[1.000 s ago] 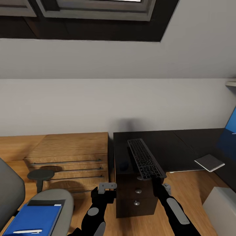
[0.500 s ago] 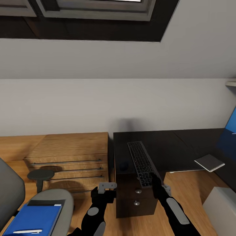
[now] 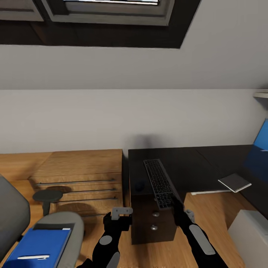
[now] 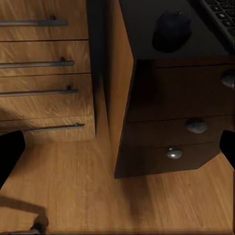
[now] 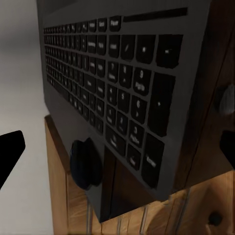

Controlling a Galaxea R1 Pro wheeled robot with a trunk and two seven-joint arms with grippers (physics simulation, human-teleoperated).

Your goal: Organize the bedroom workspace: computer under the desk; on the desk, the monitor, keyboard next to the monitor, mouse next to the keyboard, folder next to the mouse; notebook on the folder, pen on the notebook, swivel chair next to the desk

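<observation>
The keyboard (image 3: 160,183) lies lengthwise on the left wing of the glossy black worktop (image 3: 208,163), its near end reaching the front edge above the drawer pedestal (image 3: 153,223) with round silver knobs. The right tool (image 3: 175,204) sits at that near end of the keyboard; in the right wrist view its two dark fingertips (image 5: 11,147) stand well apart at either side of the picture with nothing between them, so it is spread and not pinching the keyboard (image 5: 112,93). The small black mouse (image 3: 140,185) rests on the worktop just left of the keyboard, apart from it; the left wrist view shows the mouse (image 4: 171,30) on the same black top above the knobbed drawers. The left tool (image 3: 121,213) hangs low in front of the pedestal over the wood floor (image 4: 73,186), its fingers likewise spread and holding nothing.

A light wooden dresser (image 3: 78,175) with bar handles stands against the worktop's left side. At lower left, the swivel chair (image 3: 67,230) carries the blue folder (image 3: 37,245) on its grey seat, with the whitish pen (image 3: 33,257) lying on the folder. The thin grey notebook (image 3: 234,182) lies on the worktop's right part, overhanging the inner edge. A white box-shaped case, likely the computer (image 3: 249,234), stands on the floor at lower right.
</observation>
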